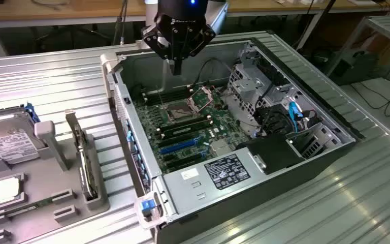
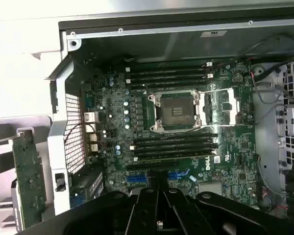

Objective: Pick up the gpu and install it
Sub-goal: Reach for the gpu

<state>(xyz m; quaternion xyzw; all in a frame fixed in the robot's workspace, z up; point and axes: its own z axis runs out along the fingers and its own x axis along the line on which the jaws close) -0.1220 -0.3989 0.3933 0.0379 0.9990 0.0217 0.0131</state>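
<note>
Grey tray beside the open case holds the gpu upright, untouched. My claw hangs over the motherboard, pinched fully together, gripping nothing. Pickup and install both not yet done.

The pincer is partly cut off by the edge.

Ribbed silver metal bench has a dull brushed sheen, catching some glare. The open grey sheet-metal computer case looks matt and bare inside. The green motherboard is slightly glossy circuit board. The thin dark gpu card has a bright silver metal bracket and stands in a matt grey plastic holder. The silver metal hard drive wears a white paper label. The black claw looks smooth and semi-gloss.
</note>
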